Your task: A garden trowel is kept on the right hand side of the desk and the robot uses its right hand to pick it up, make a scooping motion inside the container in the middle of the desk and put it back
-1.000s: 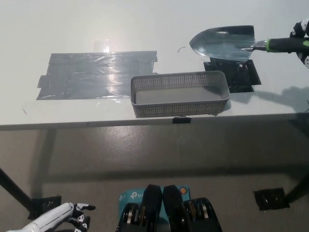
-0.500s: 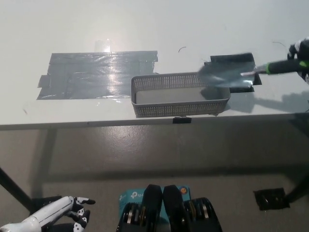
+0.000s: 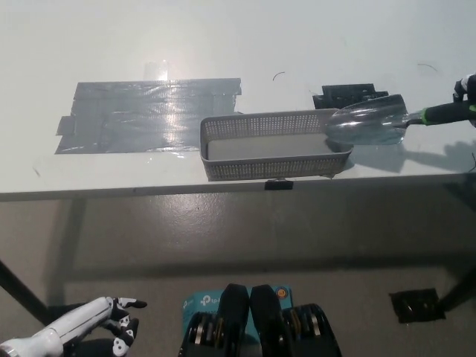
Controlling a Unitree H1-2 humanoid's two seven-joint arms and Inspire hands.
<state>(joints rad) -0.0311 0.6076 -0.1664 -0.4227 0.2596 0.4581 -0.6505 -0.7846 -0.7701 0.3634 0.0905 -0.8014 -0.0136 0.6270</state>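
Trowel [image 3: 370,123] blade over right end of container [image 3: 275,167], right hand [image 3: 468,93] further right, fingers wrapped on handle, left hand [image 3: 111,327] resting far below container, fingers spread

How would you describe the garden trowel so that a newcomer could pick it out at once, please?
On the white desk, look to the right end of the grey mesh basket near the front edge. The trowel has its blade at that end and its green-and-black handle running right into the black right hand; it is the only shiny metal thing there.
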